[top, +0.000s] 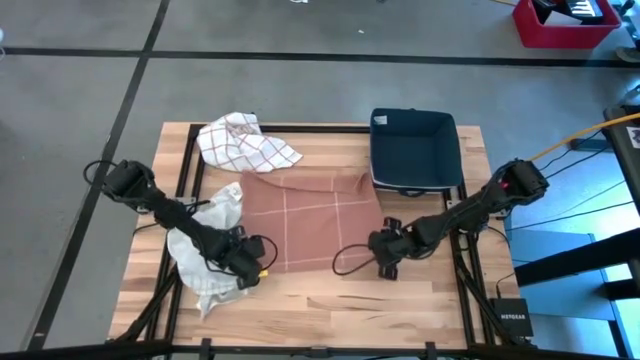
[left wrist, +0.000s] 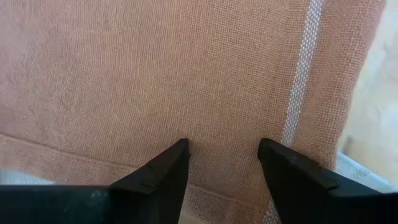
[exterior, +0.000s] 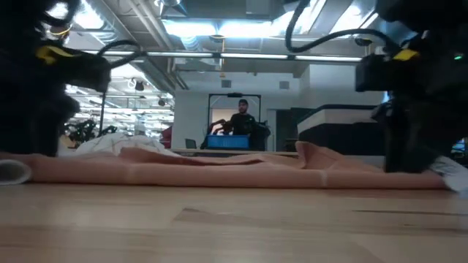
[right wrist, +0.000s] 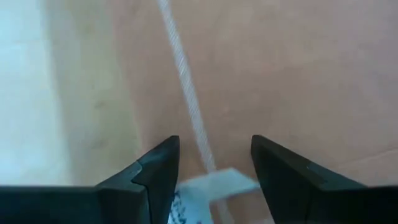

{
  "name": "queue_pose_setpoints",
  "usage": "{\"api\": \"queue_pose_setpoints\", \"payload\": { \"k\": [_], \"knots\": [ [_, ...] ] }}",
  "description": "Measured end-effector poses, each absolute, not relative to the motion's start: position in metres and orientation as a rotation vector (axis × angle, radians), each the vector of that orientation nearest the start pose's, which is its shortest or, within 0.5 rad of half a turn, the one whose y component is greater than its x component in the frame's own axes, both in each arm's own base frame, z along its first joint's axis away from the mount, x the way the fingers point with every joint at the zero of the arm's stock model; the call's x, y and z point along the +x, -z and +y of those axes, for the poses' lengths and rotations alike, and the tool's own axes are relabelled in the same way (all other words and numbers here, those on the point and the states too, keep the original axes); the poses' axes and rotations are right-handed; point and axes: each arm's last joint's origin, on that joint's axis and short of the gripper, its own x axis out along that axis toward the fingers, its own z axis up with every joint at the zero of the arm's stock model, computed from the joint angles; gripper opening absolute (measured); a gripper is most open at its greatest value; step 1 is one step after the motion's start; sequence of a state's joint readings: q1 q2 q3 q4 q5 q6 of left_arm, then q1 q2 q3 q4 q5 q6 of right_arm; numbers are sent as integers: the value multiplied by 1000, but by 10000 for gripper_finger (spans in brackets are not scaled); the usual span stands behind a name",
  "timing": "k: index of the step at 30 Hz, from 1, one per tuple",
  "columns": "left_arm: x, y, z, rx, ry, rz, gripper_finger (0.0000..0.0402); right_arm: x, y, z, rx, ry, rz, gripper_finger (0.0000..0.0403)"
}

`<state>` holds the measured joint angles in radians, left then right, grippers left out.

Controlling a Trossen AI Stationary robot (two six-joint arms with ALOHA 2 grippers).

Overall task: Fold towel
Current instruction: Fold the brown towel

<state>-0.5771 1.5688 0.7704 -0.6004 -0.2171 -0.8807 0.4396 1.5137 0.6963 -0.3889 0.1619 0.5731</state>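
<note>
Two dark robot arms reach over a wooden counter (top: 330,300) where a terracotta towel (top: 310,225) with pale grid lines lies spread flat near the middle, its far right corner rumpled against a dark blue bin (top: 414,148). The left hand (top: 252,268) sits at the towel's near left corner, its fingers (left wrist: 163,171) parted over the fabric's hem with nothing clamped between them. The right hand (top: 385,250) sits at the towel's near right edge, likewise spread apart, its fingers (right wrist: 155,168) straddling a pale stripe and a small white label at the hem. A white cloth (top: 205,245) lies bunched under the left arm, touching the towel's left edge. A white-and-red checked cloth (top: 243,142) sits crumpled at the far side of the counter, just beyond the towel. Beyond the counter, a person (exterior: 241,120) stands in the room behind a blue crate (exterior: 227,142).
</note>
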Motion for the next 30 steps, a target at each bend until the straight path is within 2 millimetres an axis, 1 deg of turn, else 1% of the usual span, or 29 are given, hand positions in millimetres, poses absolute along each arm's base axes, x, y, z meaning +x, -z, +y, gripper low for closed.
{"api": "queue_pose_setpoints", "payload": {
  "k": [3, 6, 9, 11, 13, 15, 17, 18, 20, 21, 23, 26, 30],
  "knots": [
    [205, -139, -144, -221, -240, 1301, 190, 225, -135, 117, 169, 24, 1209, 205],
    [194, -139, -158, -225, -191, 1323, 190, 225, -132, 132, 227, -55, 1217, 205],
    [183, -144, -169, -211, -123, 1404, 190, 227, -139, 142, 231, -103, 1296, 205],
    [179, -153, -170, -199, -148, 1470, 190, 230, -154, 144, 207, -89, 1349, 205],
    [180, -170, -172, -201, -151, 1475, 190, 241, -178, 150, 173, -109, 1304, 205],
    [185, -191, -174, -213, -146, 1412, 190, 251, -200, 155, 109, -114, 1236, 205],
    [188, -208, -172, -184, -175, 1308, 190, 257, -214, 155, -10, -79, 1163, 205],
    [191, -215, -172, -164, -192, 1232, 190, 261, -220, 155, -65, -50, 1099, 205],
    [196, -225, -171, -120, -230, 1061, 190, 270, -227, 149, -168, 58, 978, 205],
    [198, -228, -170, -82, -256, 993, 190, 274, -228, 145, -214, 107, 939, 205],
    [201, -227, -169, -6, -305, 899, 190, 283, -222, 133, -257, 184, 900, 205],
    [207, -214, -164, 55, -361, 846, 190, 295, -202, 107, -248, 232, 922, 205],
    [213, -184, -152, 29, -411, 869, 190, 306, -170, 74, -234, 203, 1009, 205]
  ]
}}
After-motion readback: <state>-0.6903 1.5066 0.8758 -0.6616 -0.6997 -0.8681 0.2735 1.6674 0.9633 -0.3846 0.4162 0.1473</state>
